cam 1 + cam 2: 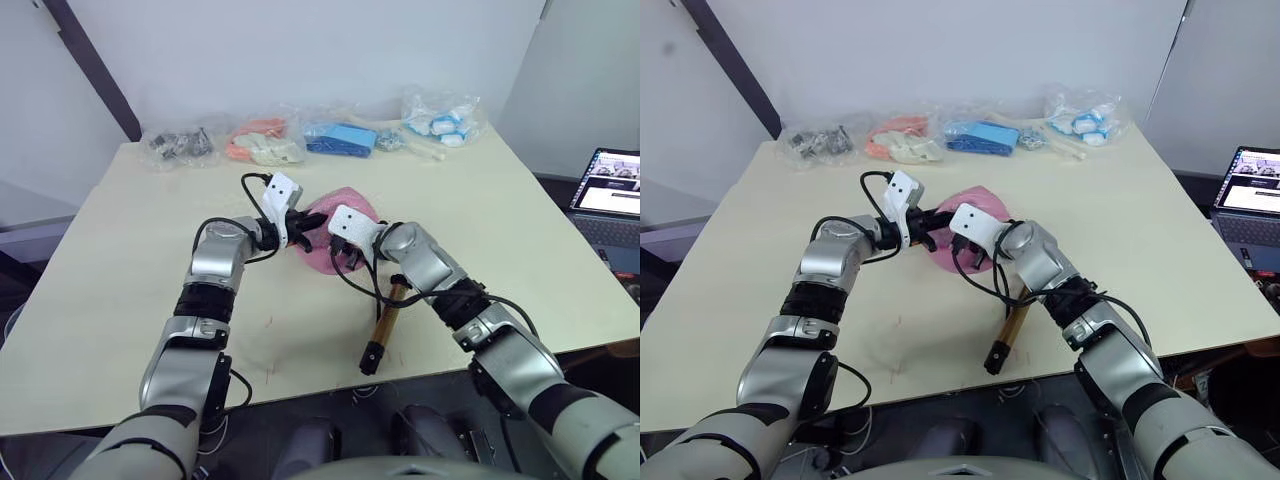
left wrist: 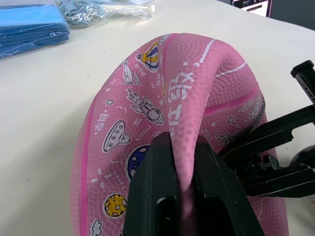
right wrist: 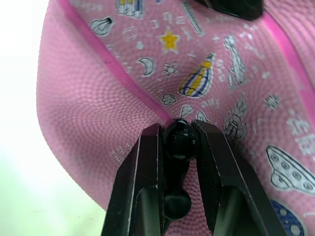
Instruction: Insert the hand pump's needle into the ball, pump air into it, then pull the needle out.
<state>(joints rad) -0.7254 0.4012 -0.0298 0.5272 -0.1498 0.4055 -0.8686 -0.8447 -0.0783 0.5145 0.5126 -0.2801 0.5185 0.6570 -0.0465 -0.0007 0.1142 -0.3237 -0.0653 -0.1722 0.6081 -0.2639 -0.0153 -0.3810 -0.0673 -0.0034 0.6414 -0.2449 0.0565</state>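
table (image 1: 120,250) | ball (image 1: 345,200); hand pump (image 1: 385,325); plastic bags (image 1: 265,140)

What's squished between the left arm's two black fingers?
A pinched fold of the deflated pink rubber ball, seen in the left wrist view, held by the left end effector.

Left gripper (image 2: 182,196) pinches a ball fold between its fingers; right gripper (image 3: 178,147) clamps a black fitting.

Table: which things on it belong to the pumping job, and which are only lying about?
Job: ball, pinched by left gripper; needle fitting in right gripper; pump.

Lying about: five bags along the far edge; laptop beside the table.
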